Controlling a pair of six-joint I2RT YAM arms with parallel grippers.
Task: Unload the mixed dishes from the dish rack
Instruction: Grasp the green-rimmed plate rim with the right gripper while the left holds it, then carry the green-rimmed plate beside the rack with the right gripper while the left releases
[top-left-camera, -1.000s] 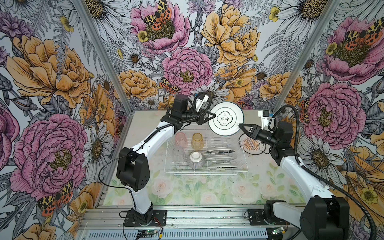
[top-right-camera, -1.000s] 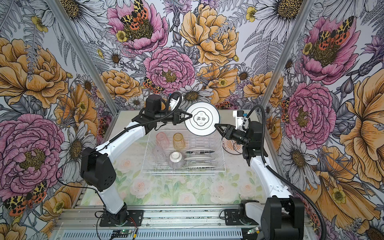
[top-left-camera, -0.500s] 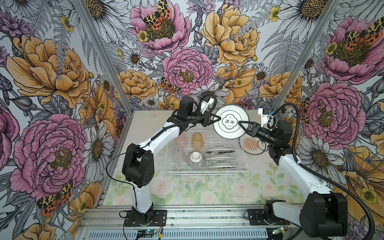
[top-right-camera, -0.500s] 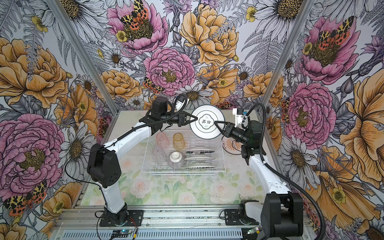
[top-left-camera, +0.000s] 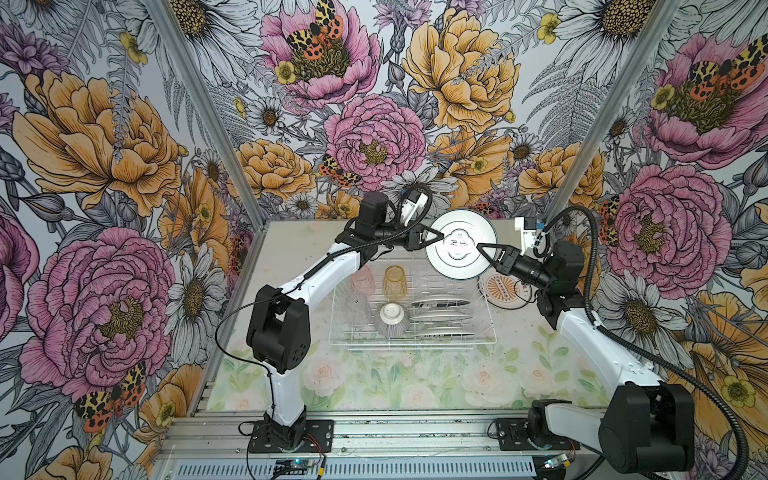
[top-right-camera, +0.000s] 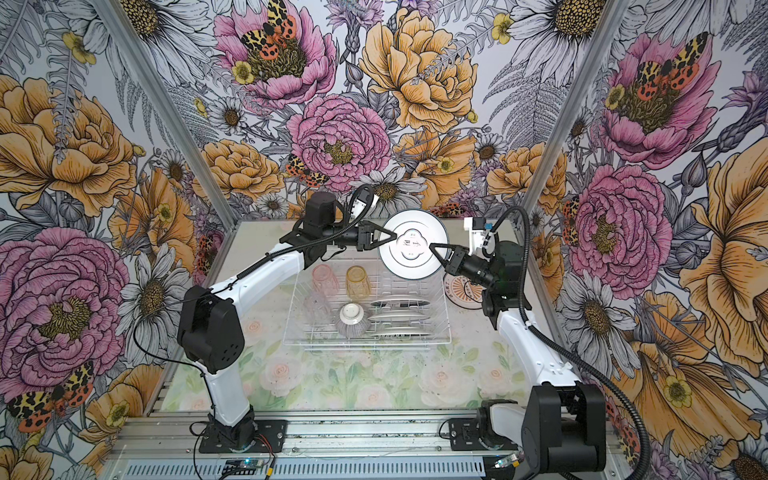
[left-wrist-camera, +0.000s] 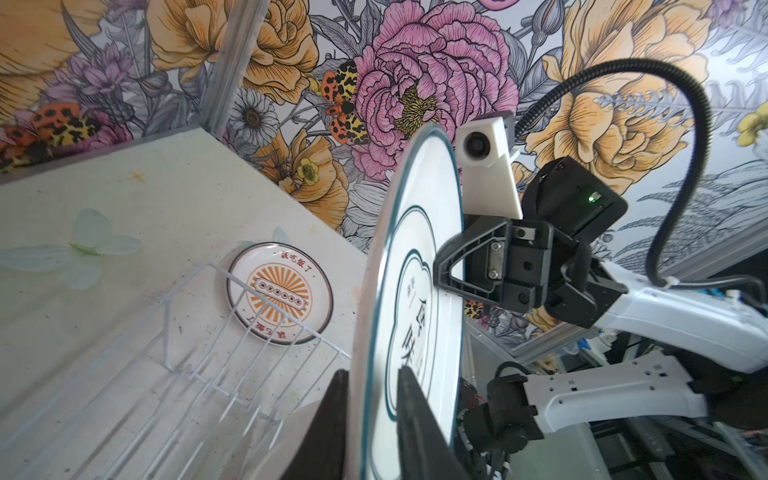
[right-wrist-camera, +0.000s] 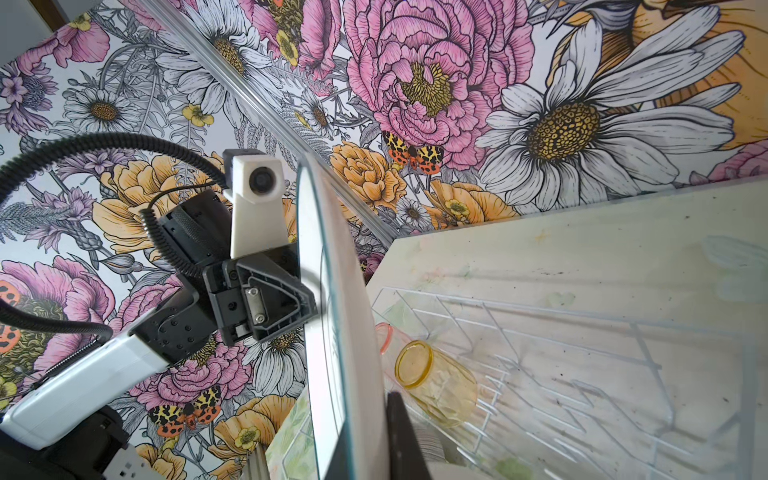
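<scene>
Held plate (top-left-camera: 462, 232) is up in the air above the far right corner of the dish rack (top-left-camera: 415, 344). Its face is turned to both top views, with a teal line round the rim.

Right gripper (top-left-camera: 480, 248) pinches the plate's right edge, pressed onto both faces. Left gripper (top-left-camera: 440, 240) straddles the left edge. In the left wrist view one of its fingers (left-wrist-camera: 332, 424) sits behind the plate and one in front. Cannot tell whether they press on it or stand just off.

In the rack:
- Far left: pink tumbler (top-left-camera: 362, 280) and amber tumbler (top-left-camera: 394, 281).
- Near left: clear tumbler (top-left-camera: 356, 309).
- Middle: ribbed bowl (top-left-camera: 391, 319), white foot up.
- Right: racked plates (top-left-camera: 440, 316), on edge.

Sunburst plate (top-left-camera: 505, 289) lies flat on the tabletop (top-left-camera: 291, 249), just right of the rack.
</scene>
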